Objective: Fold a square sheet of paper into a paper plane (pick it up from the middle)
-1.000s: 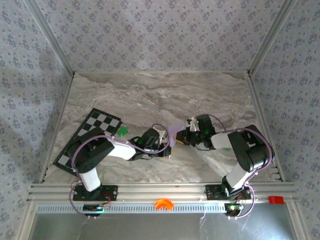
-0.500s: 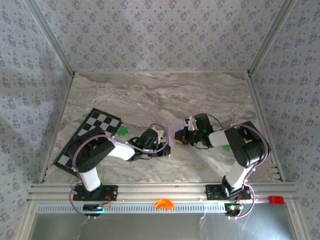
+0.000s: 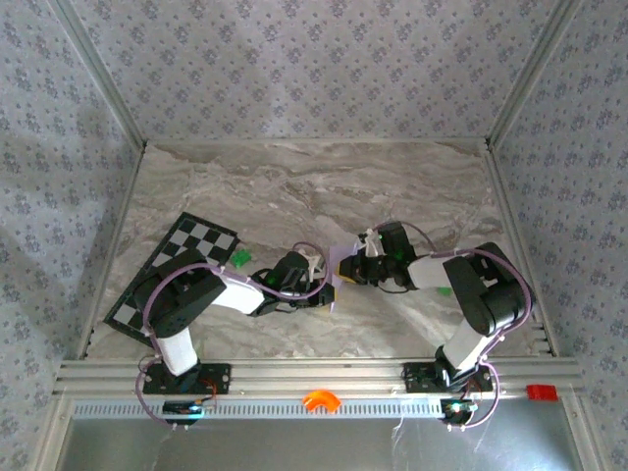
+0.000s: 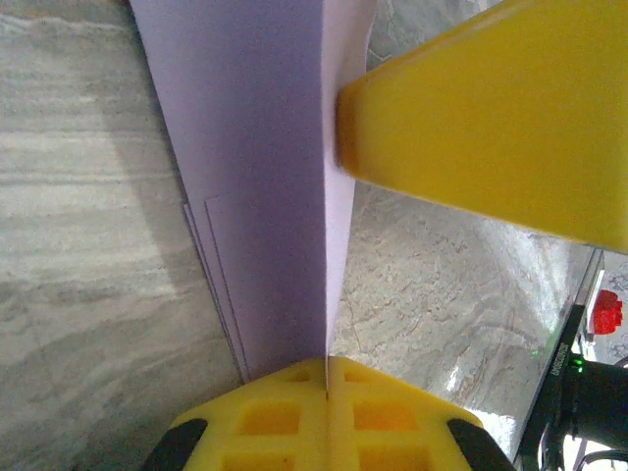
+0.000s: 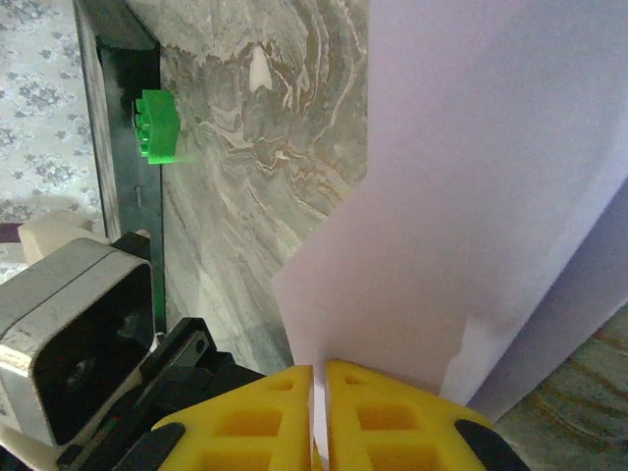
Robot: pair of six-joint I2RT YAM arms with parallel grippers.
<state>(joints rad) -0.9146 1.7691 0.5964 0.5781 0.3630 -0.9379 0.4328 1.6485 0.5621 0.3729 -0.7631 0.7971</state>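
Left fingers (image 4: 265,417) and right fingers (image 5: 392,412) stay clamped on the square sheet of paper (image 4: 260,177) (opposite sides); it looks narrower now, its fold probably tightening.

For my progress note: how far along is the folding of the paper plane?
Done: the pale lilac paper sheet is lifted off the marble table and shows a fold. In hand: the left hand and the right hand both pinch it. To do: no pointed dart shape shows yet, so likely more folds remain.
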